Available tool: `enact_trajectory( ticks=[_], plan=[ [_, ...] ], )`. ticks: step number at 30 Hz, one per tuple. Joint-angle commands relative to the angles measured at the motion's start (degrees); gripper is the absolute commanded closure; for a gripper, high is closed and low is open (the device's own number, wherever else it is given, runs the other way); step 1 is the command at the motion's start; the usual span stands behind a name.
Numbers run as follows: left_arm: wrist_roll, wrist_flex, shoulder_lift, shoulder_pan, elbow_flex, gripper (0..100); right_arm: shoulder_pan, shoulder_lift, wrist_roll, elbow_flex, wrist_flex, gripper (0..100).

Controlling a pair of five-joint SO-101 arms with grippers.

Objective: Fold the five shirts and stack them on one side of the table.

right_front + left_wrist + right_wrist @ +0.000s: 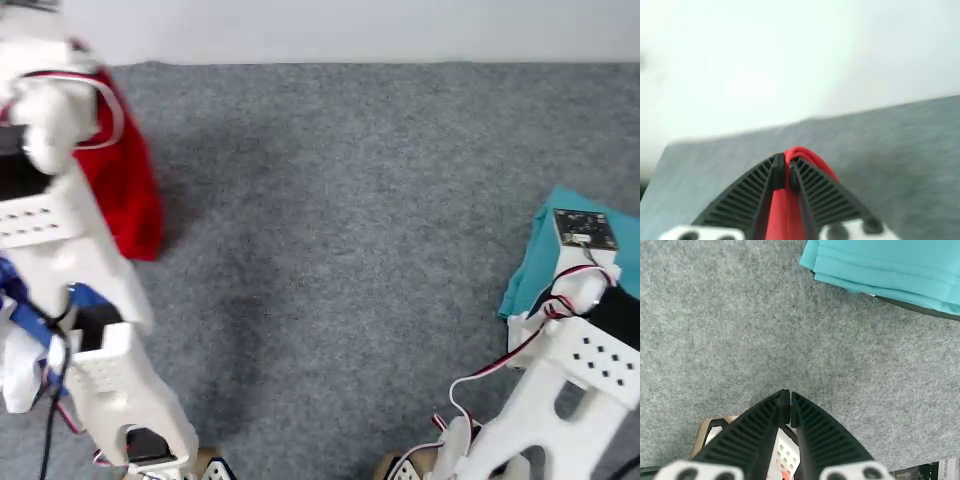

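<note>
As red shirt (130,190) hangs, teal shirt (890,270) waits folded

While the left gripper (786,172) holds the red shirt up at the table's (350,200) far left, jaws clamped shut on the cloth, likely so it hangs straight for folding, the right gripper (790,401) hovers empty with jaws together near the teal shirt at the right edge

Red shirt (135,190) dangling in air, teal shirt (540,262) folded flat
</note>
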Motion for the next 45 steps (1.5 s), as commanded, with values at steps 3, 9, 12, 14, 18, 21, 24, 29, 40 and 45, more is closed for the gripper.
enact_trajectory(
  ticks=[3,9,12,14,18,21,24,29,40,45],
  plan=[
    [0.4,1.1,-0.9,15.7,-5.9,100,-0.2,-1.3,-0.6,3.3,2.4,98.8],
    [0.4,1.1,-2.6,27.3,-11.3,100,-0.1,-1.4,-0.6,3.7,2.4,98.8],
    [0.4,1.2,-3.1,26.1,-6.9,100,-0.4,-1.4,-0.6,3.3,2.3,98.8],
    [0.4,1.2,-2.8,23.6,-0.2,100,-0.5,-1.3,-0.5,3.3,2.3,98.8],
    [0.4,1.2,-2.1,18.5,20.6,100,-0.9,-1.3,-0.3,3.3,2.2,98.8],
    [-0.6,1.0,-1.8,15.3,37.0,100,-4.1,-1.3,-0.3,3.3,2.2,98.8],
    [-4.0,-0.6,-0.3,12.7,50.9,100,-9.5,-0.8,-0.4,3.3,1.9,98.8],
    [-4.6,-4.6,0.3,5.4,63.6,99,-21.7,-0.7,-0.5,3.3,-0.3,98.8],
    [-4.6,0.5,0.2,-7.5,62.1,86,-36.9,4.7,-0.4,3.3,-8.9,98.3],
    [-4.3,1.1,-0.4,-12.7,57.2,86,-37.0,15.5,-0.5,-1.4,-14.2,98.3]
  ],
)
